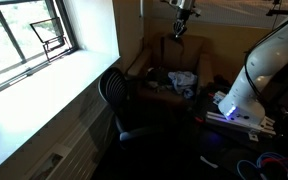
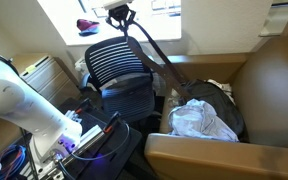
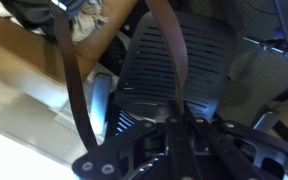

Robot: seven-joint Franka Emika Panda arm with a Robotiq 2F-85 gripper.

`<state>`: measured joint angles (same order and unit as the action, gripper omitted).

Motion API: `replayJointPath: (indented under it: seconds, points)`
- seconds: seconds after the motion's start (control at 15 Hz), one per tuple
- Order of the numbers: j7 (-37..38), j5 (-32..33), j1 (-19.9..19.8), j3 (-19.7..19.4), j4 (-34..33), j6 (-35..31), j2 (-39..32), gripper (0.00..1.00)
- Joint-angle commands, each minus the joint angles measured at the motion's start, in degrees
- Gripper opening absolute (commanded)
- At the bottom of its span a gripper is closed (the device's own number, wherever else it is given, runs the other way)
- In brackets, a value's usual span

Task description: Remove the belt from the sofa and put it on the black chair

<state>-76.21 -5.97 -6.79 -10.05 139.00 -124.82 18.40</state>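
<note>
My gripper (image 2: 120, 17) is shut on a dark brown belt (image 2: 156, 60) and holds it high in the air. The belt hangs in a loop from the jaws, slanting down toward the brown sofa (image 2: 269, 80). In an exterior view the gripper (image 1: 181, 22) and the belt (image 1: 177, 33) are above the sofa (image 1: 156, 58). The black chair (image 2: 119, 62) with a slatted back stands next to the sofa, below the gripper; it also shows in an exterior view (image 1: 114, 92). In the wrist view the belt (image 3: 72, 85) runs from the gripper (image 3: 181, 132) across the chair seat.
A white crumpled cloth (image 2: 200, 120) and a dark bag (image 2: 216, 92) lie on the sofa seat. The white robot base (image 1: 246, 85) stands on a stand beside cables. A window and sill (image 1: 44, 60) run along the wall behind the chair.
</note>
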Motion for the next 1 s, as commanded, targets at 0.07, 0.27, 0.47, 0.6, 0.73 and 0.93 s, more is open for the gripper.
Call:
replayJointPath:
  seconds: [0.07, 0.27, 0.47, 0.6, 0.73, 0.93]
  points:
    - [1.2, 1.2, 7.6, 5.1, 4.9, 8.9, 4.2, 0.01]
    - [-1.9, -1.2, 13.0, 6.8, 6.6, 12.6, 2.1, 0.01]
    - [-6.8, -1.3, 16.5, 8.5, 11.2, 1.8, 0.8, 0.01]
    - [-7.9, -2.3, 17.9, 9.1, 13.1, -7.2, -0.3, 0.01]
    - [-7.0, -3.1, 19.4, 10.3, 13.4, -16.6, -3.2, 0.01]
    - [-5.7, -11.1, 22.8, 10.7, 10.6, -30.9, -10.8, 0.01]
